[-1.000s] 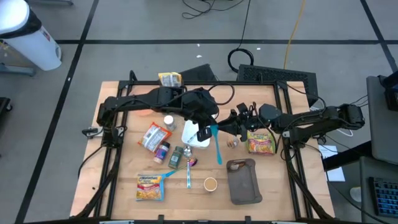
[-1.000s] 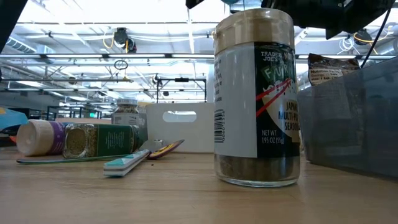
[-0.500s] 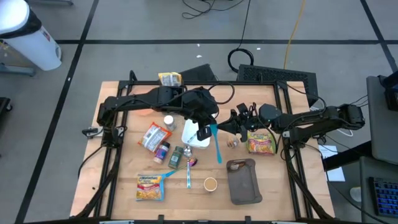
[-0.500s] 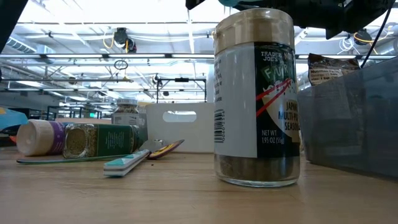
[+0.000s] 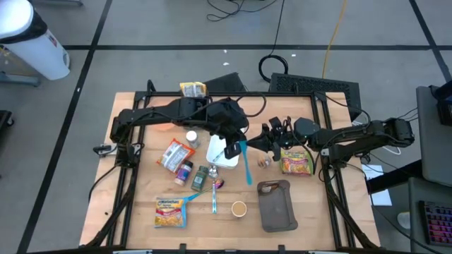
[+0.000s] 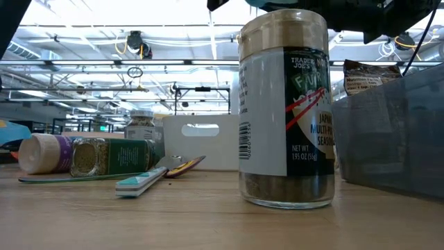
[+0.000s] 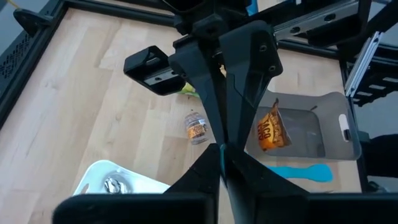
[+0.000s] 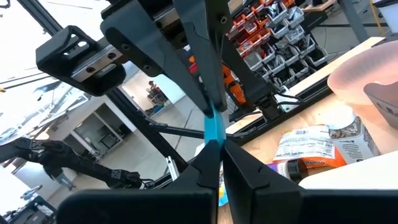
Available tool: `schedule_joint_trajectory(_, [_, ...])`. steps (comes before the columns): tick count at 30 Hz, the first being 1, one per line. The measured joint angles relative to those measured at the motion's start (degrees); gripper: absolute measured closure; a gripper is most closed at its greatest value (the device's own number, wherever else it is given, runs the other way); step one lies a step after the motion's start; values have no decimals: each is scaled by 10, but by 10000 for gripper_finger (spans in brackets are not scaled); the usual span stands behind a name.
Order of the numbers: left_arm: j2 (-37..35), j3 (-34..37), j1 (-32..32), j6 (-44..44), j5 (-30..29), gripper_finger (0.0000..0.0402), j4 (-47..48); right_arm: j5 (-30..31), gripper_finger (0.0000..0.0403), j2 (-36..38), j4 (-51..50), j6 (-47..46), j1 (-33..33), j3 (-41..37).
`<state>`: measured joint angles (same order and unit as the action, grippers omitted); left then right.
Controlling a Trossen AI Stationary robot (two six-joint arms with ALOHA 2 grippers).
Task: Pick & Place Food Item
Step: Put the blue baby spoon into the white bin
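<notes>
While both grippers pinched the blue spatula over the worktop, left gripper held its upper end, right gripper just beside.

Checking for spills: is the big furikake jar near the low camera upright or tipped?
Upright: the furikake jar stands on its base on the table, lid on top.

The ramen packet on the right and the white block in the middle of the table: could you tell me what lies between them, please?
In the high view, between the white block and the ramen packet lie a blue spatula and a small jar.
</notes>
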<state>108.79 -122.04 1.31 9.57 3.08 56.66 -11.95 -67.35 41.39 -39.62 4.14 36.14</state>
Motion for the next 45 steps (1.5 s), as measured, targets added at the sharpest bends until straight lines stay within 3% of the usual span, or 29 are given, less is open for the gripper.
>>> schedule_joint_trajectory(18, [0,0,6,25,13,255,-41,1,402,0,1,-2,0,0])
schedule_joint_trajectory(31, [-67,1,51,34,6,247,-41,14,402,18,5,13,42,0])
schedule_joint_trajectory(40, [-129,0,50,71,-95,247,-40,47,402,67,19,48,106,0])
schedule_joint_trajectory(45, [-124,0,42,107,-110,247,-39,75,402,90,50,63,135,0])
